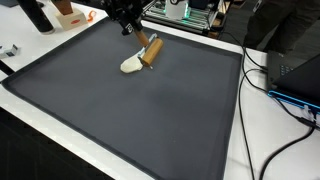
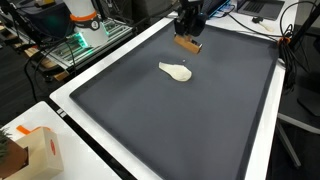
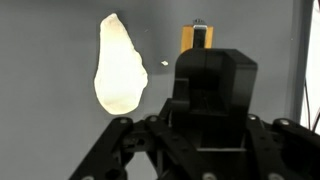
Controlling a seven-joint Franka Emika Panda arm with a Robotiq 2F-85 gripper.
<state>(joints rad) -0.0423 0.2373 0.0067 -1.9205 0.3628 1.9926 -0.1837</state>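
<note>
Gripper (image 2: 187, 34) is seen holding brown block (image 2: 187, 45) above dark surface (image 2: 200, 120). Jaws are closed on it. White lump (image 2: 175, 71) is seen nr block.

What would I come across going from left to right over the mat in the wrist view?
Cream-white lump → tiny white speck → brown block, the first two lying on the dark grey mat, the block held above it. The gripper's black body overlaps the block's span, so it is left out of the order.
</note>
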